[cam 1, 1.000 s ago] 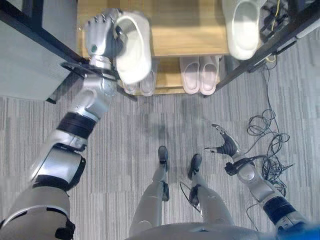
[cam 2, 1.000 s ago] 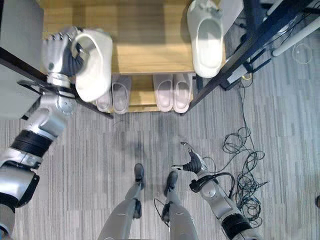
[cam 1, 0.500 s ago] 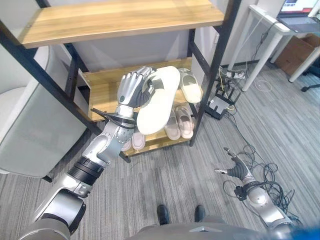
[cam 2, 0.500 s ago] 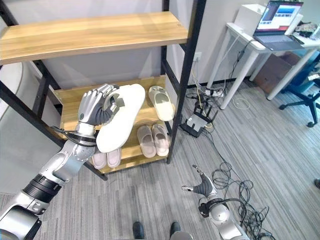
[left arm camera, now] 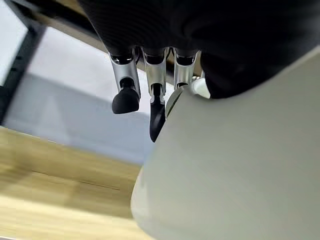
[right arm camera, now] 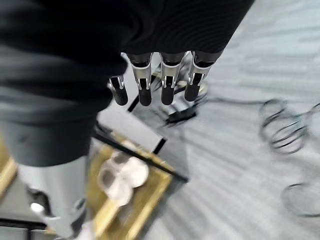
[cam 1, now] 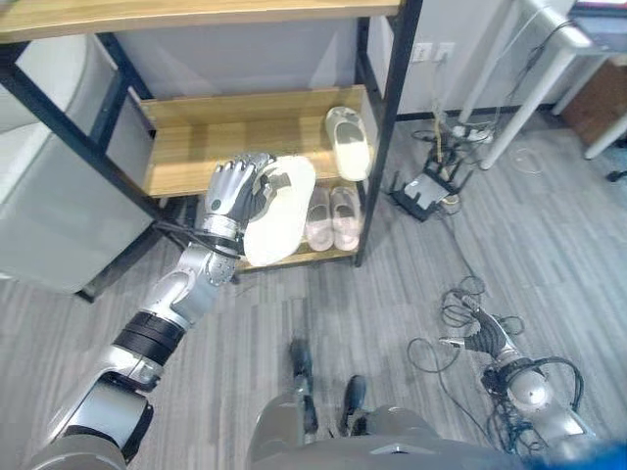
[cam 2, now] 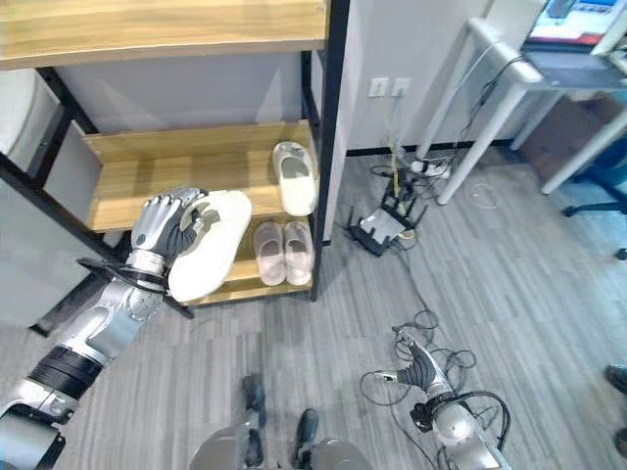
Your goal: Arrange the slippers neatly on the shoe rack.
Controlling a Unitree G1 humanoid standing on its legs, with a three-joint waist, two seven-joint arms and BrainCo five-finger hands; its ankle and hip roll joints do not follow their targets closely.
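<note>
The left robot hand grips the white slipper sole-out, its long axis tilted, just before the middle shelf

Grey striped carpet, pale wall, what looks like a white desk at right
</note>
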